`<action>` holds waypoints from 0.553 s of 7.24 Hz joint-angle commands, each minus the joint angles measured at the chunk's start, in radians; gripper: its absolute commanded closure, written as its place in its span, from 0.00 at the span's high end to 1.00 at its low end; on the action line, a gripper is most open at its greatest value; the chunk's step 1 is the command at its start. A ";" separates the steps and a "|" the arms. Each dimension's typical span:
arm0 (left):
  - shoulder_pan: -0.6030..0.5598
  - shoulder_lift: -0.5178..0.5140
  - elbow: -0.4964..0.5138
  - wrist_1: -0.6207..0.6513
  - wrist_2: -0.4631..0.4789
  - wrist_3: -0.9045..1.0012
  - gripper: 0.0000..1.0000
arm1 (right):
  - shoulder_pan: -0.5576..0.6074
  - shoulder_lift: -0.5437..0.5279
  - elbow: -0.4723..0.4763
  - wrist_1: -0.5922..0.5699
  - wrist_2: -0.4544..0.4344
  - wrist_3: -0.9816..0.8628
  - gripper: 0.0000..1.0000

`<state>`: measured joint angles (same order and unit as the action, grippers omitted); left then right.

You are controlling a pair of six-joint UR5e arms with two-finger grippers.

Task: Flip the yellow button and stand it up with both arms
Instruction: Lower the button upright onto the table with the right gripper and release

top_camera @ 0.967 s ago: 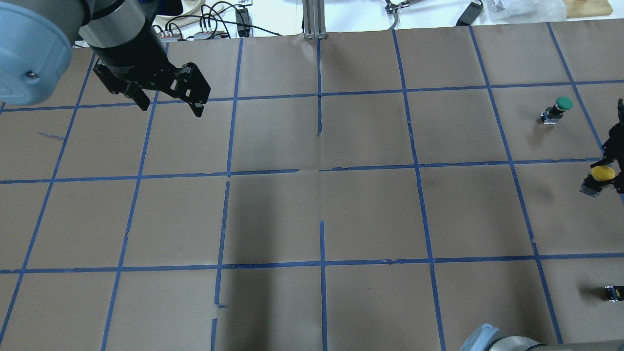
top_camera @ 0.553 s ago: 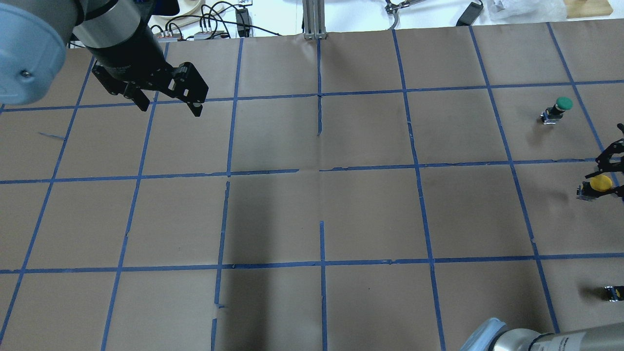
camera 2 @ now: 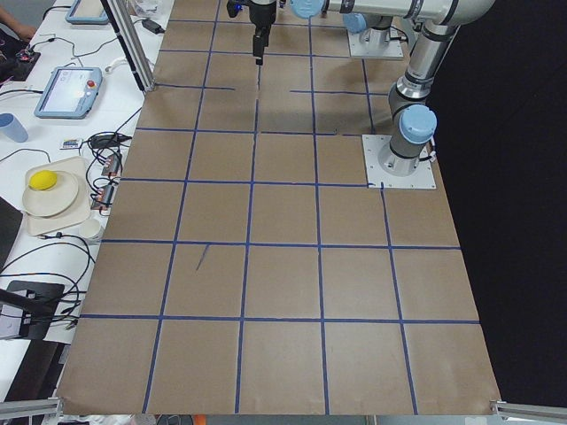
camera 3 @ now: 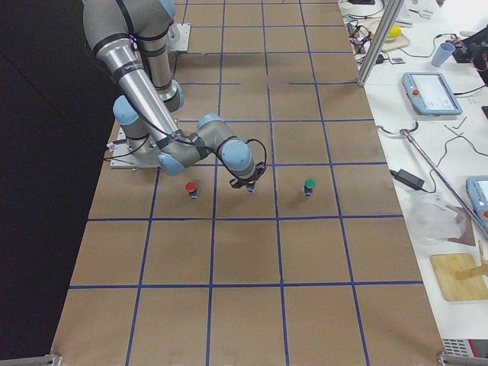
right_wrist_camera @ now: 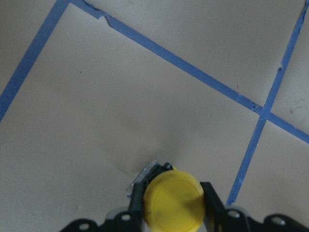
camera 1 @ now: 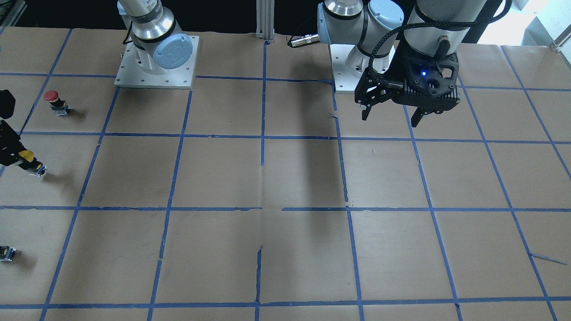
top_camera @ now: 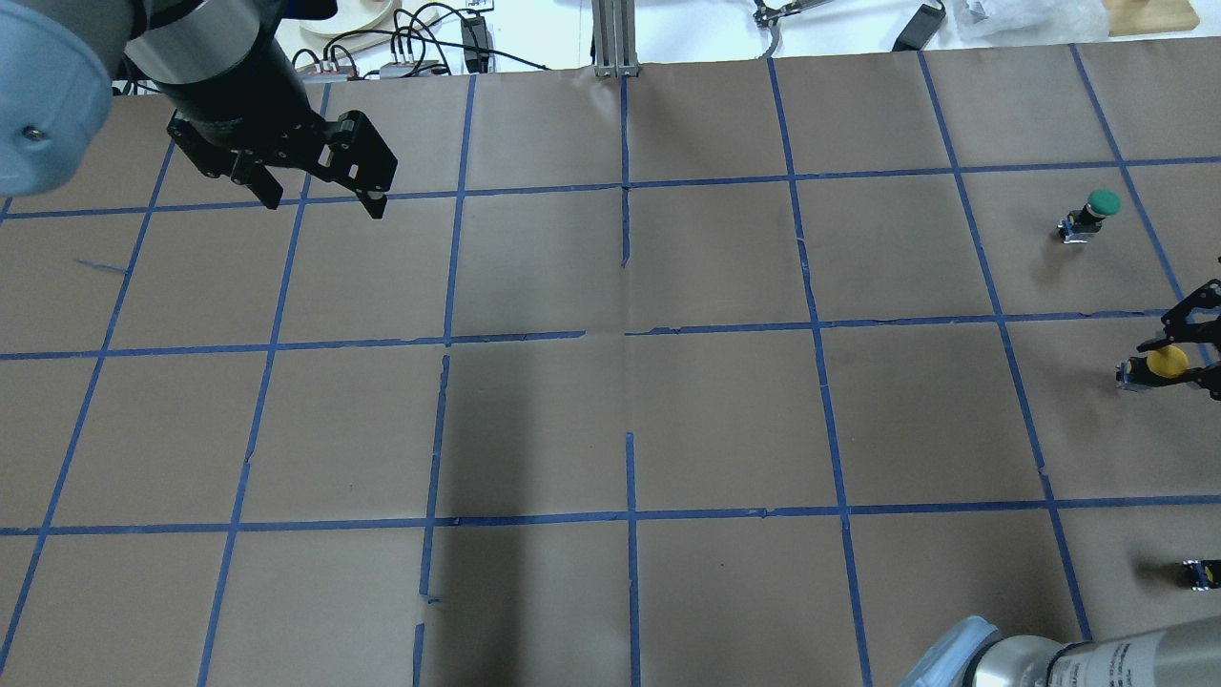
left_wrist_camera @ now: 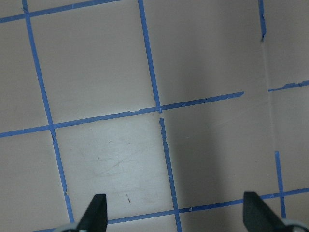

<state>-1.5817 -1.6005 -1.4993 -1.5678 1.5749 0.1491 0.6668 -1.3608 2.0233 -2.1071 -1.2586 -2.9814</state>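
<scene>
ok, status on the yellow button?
Right gripper shut on yellow button. Left gripper open, empty, far off. Green button stands apart, not in the way.

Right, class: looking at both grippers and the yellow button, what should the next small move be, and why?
Probably the right gripper should set the yellow button down about where it is and let go. It is shut on the button at the right edge, while the left gripper hangs open and empty far away, so a handover is out of reach.
</scene>
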 commanded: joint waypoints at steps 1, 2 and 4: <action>0.000 0.004 -0.005 0.003 0.002 0.017 1.00 | -0.001 0.023 -0.001 -0.002 0.010 0.015 0.82; 0.000 0.010 -0.007 0.003 0.002 0.017 1.00 | -0.001 0.031 0.000 -0.004 0.010 0.015 0.85; 0.028 0.010 -0.007 0.003 -0.003 0.018 1.00 | -0.001 0.023 -0.023 0.001 0.005 0.120 0.86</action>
<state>-1.5703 -1.5917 -1.5057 -1.5647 1.5752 0.1657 0.6658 -1.3310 2.0155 -2.1081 -1.2501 -2.9328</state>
